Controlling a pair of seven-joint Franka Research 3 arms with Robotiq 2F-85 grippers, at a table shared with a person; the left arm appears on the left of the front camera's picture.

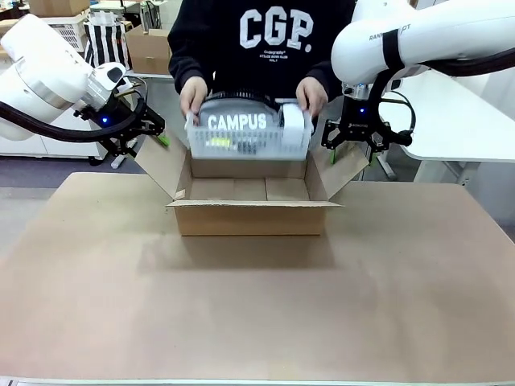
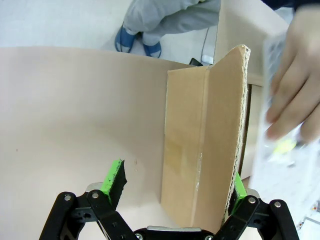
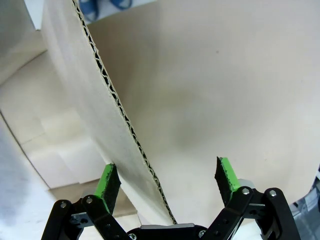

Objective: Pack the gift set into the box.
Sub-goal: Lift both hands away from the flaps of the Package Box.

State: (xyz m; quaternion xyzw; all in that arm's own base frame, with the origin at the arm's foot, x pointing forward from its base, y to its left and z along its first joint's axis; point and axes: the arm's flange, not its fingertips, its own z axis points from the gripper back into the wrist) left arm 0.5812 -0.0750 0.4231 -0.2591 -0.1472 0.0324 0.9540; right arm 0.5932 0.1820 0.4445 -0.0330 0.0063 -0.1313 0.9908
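You have one box point(image 1: 251, 215) on the worktop point(image 1: 257, 322) and one gift set point(image 1: 248, 133) held over it by two hands point(image 1: 193, 95). The left claw point(image 2: 177, 179) and right claw point(image 3: 167, 174), both spread apart, straddle its side flaps.

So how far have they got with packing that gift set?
Done: the box stands open, with the left hand and right hand each open astride a side flap. In hand: the person holds the gift set over it. Left: setting it down inside, not yet done.
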